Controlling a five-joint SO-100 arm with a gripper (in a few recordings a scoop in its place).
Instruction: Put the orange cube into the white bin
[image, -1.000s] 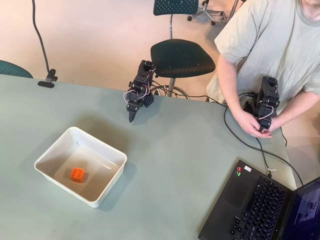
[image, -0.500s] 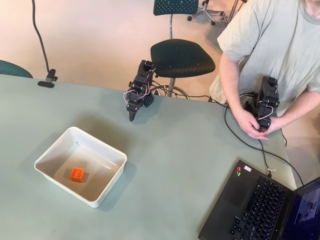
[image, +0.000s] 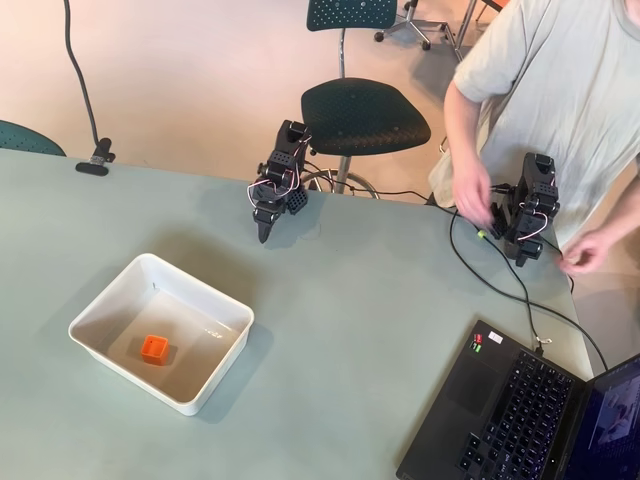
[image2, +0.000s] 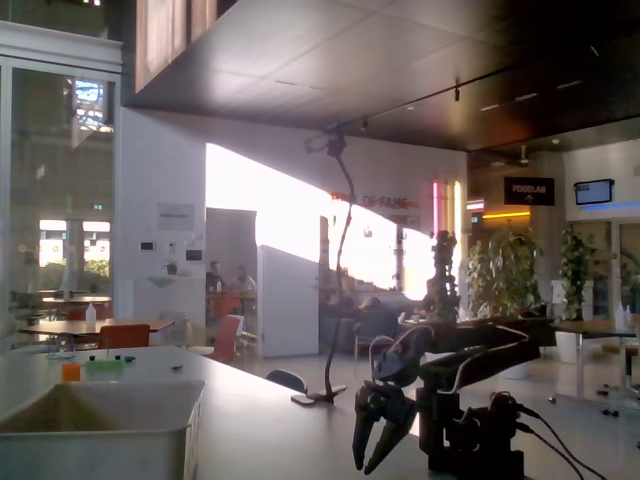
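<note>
The orange cube (image: 153, 348) lies on the floor of the white bin (image: 215, 365), left of its middle, in the overhead view. The bin stands at the table's left front. In the fixed view the bin's wall (image2: 100, 425) hides the cube. My black gripper (image: 264, 236) hangs folded at the table's far edge, tip pointing down at the tabletop, well away from the bin. Its fingers taper together to a point and hold nothing. The fixed view shows the gripper (image2: 365, 462) low over the table, right of the bin.
An open laptop (image: 520, 410) sits at the front right corner, with a black cable (image: 500, 290) running to it. A person (image: 560, 90) stands at the right behind the table. A chair (image: 365, 115) stands behind my arm, and a clamp (image: 95, 162) grips the far left edge.
My arm, the cube and the bin have stayed put. The person's hands have moved apart at the table's right side.
</note>
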